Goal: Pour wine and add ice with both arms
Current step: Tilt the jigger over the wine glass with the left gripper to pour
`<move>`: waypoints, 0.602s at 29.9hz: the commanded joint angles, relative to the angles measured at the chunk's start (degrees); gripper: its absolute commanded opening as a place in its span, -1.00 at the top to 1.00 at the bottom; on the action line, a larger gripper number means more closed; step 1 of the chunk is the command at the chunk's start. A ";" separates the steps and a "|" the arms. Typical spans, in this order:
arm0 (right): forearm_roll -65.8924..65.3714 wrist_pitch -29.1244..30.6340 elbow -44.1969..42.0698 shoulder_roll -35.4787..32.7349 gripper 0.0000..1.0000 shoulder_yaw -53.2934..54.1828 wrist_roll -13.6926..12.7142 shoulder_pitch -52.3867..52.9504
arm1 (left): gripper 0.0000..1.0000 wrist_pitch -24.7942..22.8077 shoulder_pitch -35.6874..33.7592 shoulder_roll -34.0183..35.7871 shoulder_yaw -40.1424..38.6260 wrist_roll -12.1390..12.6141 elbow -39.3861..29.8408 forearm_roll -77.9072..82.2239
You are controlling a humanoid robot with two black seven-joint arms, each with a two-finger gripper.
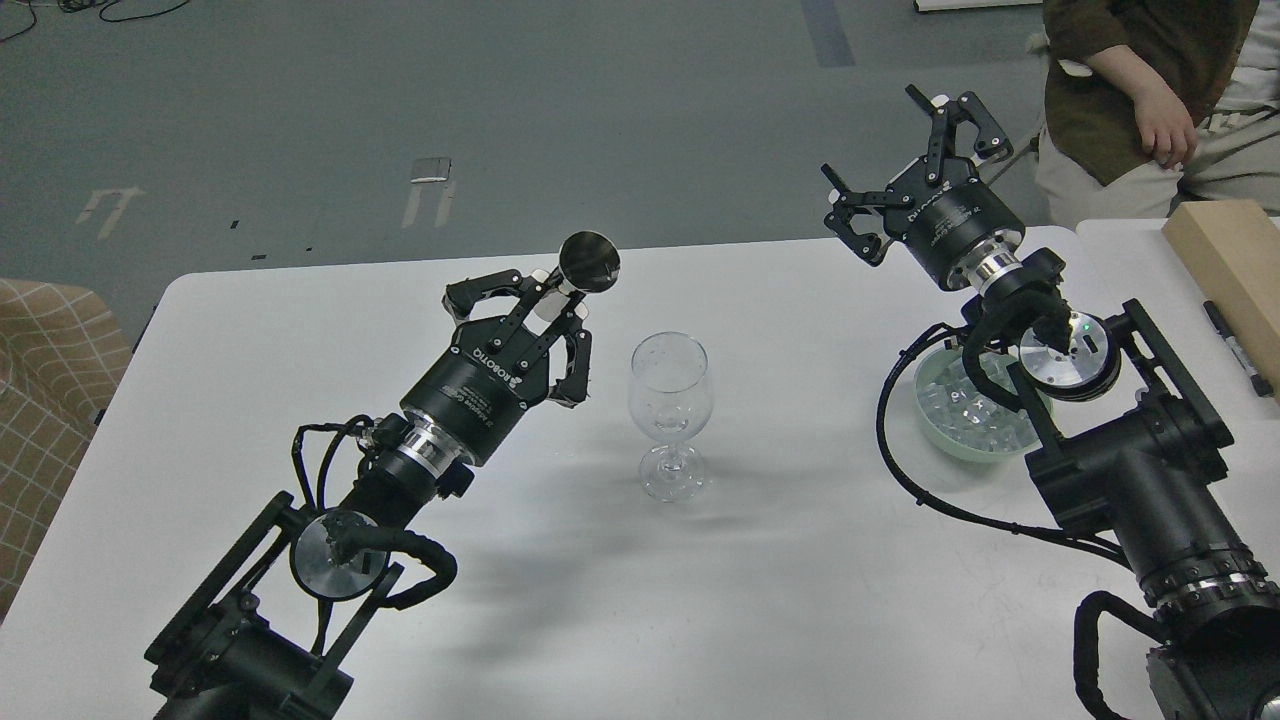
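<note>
Both arms enter at bottom of frame: left arm (pixel 330 560) lower left, right arm (pixel 1150 500) lower right, thick links nearest the lens. Left pincer (pixel 545 300), centre-left, is closed round a small dark cup-like vessel (pixel 589 262), held by its pale stem or neck, mouth turned toward the lens; contents not visible. Judged the wine container, held tilted beside the glass for pouring. Wine glass (pixel 669 400) stands upright mid-frame on white bench (pixel 800 600), appears empty, just right of left pincer, not touching. Placed between both arms so either can reach it. Right pincer (pixel 915 165), upper right, fingers spread wide, holds nothing, raised off the bench. Pale green bowl (pixel 935 425) sits right of centre, partly behind right wrist, holding ice (pixel 975 415). Bowl under right arm suits ice pick-up. Bystander (pixel 1150 90) seated upper right, near arm's reach: hazard.
</note>
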 commanded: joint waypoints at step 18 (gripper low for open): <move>0.00 0.00 0.03 0.00 -1.00 0.08 0.01 0.00 | 1.00 0.76 -3.36 0.08 0.20 0.16 0.22 -0.09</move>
